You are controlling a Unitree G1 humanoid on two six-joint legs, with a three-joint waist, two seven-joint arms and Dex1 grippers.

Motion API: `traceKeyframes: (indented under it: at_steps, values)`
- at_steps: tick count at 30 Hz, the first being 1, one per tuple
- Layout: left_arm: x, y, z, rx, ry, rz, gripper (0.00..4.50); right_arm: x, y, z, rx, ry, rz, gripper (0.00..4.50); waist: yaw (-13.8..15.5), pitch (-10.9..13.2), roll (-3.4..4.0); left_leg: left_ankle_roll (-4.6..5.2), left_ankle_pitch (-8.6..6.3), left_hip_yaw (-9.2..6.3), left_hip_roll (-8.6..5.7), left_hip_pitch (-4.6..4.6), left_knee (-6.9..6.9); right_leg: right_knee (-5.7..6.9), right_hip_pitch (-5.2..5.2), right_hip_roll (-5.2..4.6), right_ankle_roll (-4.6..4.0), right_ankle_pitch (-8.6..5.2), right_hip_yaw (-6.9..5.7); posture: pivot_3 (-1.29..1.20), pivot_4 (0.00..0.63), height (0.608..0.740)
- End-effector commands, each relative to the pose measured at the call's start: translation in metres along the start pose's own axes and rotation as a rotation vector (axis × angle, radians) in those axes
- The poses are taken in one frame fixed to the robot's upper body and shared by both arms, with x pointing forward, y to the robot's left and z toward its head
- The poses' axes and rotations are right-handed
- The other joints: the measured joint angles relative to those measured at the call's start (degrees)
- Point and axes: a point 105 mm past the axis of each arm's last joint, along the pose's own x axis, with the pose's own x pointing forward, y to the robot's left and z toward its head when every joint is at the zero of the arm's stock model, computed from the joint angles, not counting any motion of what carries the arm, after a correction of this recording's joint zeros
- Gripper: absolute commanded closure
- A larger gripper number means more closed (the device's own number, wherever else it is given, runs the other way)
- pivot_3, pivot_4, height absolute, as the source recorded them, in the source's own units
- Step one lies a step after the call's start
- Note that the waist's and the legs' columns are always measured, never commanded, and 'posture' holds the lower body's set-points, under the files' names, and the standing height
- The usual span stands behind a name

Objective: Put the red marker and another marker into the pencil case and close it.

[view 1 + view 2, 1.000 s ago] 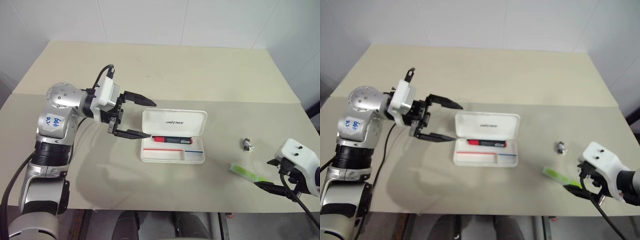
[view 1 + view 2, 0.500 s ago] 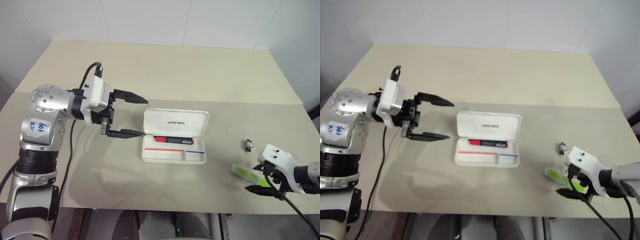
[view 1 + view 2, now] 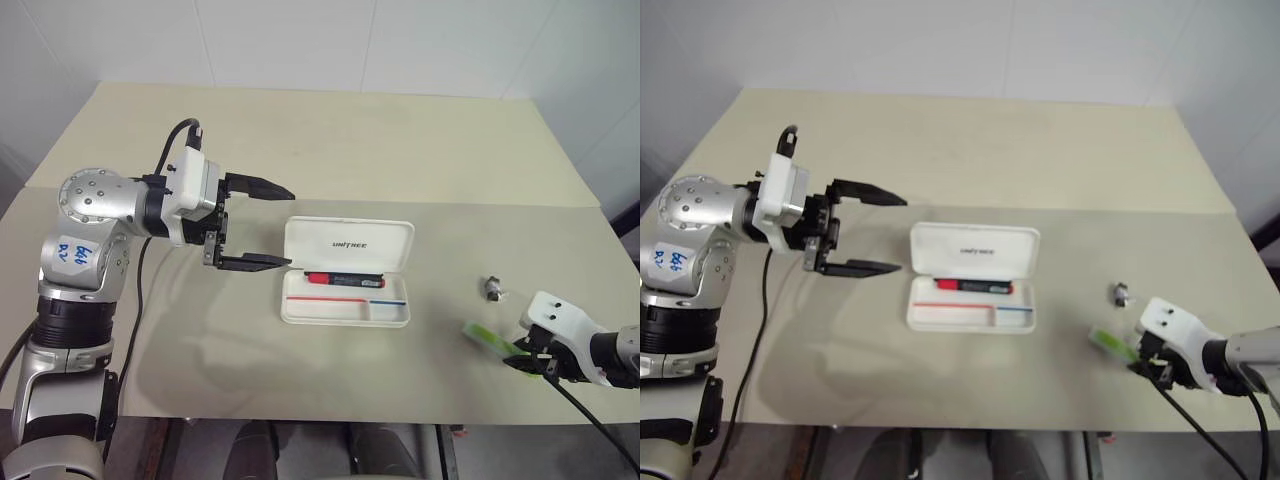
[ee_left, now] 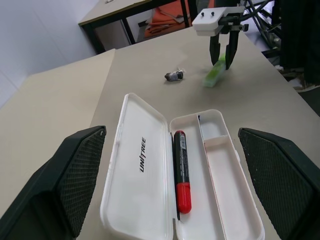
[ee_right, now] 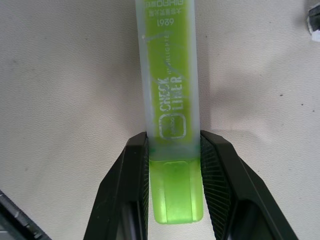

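Right gripper [image 5: 172, 165] clamped on green highlighter [image 5: 169, 95] at worktop's [image 3: 400, 150] near right; left gripper [image 3: 272, 225] wide beside open pencil case [image 3: 345, 272] holding red marker [image 3: 345, 280].

White pencil case [image 3: 348, 243] with red-blue stripe, red-capped black marker [image 3: 345, 279], yellow-green highlighter [image 5: 171, 110].

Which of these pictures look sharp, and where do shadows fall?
Left eye view: even, soft light; the left claw casts a faint shadow on the table below it. Left wrist view: the pencil case and red marker are crisp, the near fingers soft. Right wrist view: the highlighter lettering is sharp, with a slim shadow beside it.
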Motion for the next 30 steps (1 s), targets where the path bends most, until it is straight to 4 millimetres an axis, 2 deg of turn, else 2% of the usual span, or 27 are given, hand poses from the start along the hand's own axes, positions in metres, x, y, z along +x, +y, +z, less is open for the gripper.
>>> traceKeyframes:
  at_steps: [1, 3, 7, 10, 17, 21, 30]
  values:
    - [-0.002, 0.005, 0.007, 0.055, -0.001, 0.009, 0.0, -0.011, -0.012, 0.026, -0.129, -0.074, -0.042, 3.41, -0.2, 0.01, 0.02, 0.0, 0.0, 0.02, 0.0, 0.0, 0.01, 0.0, 0.0, 0.0, 0.0, 0.0, 0.01, 0.0, 0.15, 0.74]
    - [-0.003, 0.007, 0.004, 0.053, 0.011, 0.015, 0.0, -0.019, -0.016, 0.046, -0.19, -0.121, -0.039, 3.41, -0.41, 0.01, 0.03, 0.01, 0.02, 0.09, 0.0, 0.04, 0.01, 0.01, -0.01, -0.01, 0.0, 0.01, 0.06, 0.0, 0.15, 0.74]
    - [-0.015, 0.01, -0.007, 0.04, 0.064, 0.045, 0.0, -0.023, -0.013, 0.099, -0.316, -0.247, -0.003, 3.41, -1.02, 0.03, 0.06, 0.02, 0.06, 0.06, 0.03, 0.09, 0.02, 0.08, -0.01, 0.0, -0.06, 0.04, 0.04, 0.0, 0.15, 0.74]
    - [-0.026, 0.01, -0.016, 0.025, 0.109, 0.076, 0.0, -0.015, -0.003, 0.136, -0.381, -0.33, 0.042, 3.41, -1.69, 0.03, 0.06, 0.02, 0.07, 0.07, 0.07, 0.1, -0.1, 0.05, -0.05, 0.01, -0.08, 0.05, 0.03, 0.0, 0.15, 0.74]
    - [-0.052, 0.0, -0.035, -0.021, 0.213, 0.134, 0.0, 0.01, 0.032, 0.199, -0.517, -0.441, 0.173, 3.41, -1.5, 0.04, 0.09, -0.11, -0.04, 0.1, 0.13, -0.24, -0.11, 0.62, -0.74, 0.02, -0.24, -0.17, -0.01, 0.0, 0.15, 0.74]
    - [-0.067, -0.009, -0.042, -0.052, 0.262, 0.176, 0.0, 0.019, 0.05, 0.218, -0.555, -0.468, 0.237, 3.41, -1.35, 0.04, 0.09, -0.19, 0.0, 0.04, 0.21, -0.89, 0.02, 1.15, -1.56, 0.07, -0.39, -0.29, -0.11, 0.0, 0.15, 0.74]
    - [-0.078, -0.026, -0.042, -0.086, 0.298, 0.225, 0.0, 0.036, 0.078, 0.232, -0.612, -0.475, 0.316, 3.41, -1.41, 0.04, 0.08, -0.2, 0.03, 0.09, 0.19, -0.87, 0.11, 1.41, -1.62, 0.07, -0.48, -0.33, -0.16, 0.0, 0.15, 0.74]
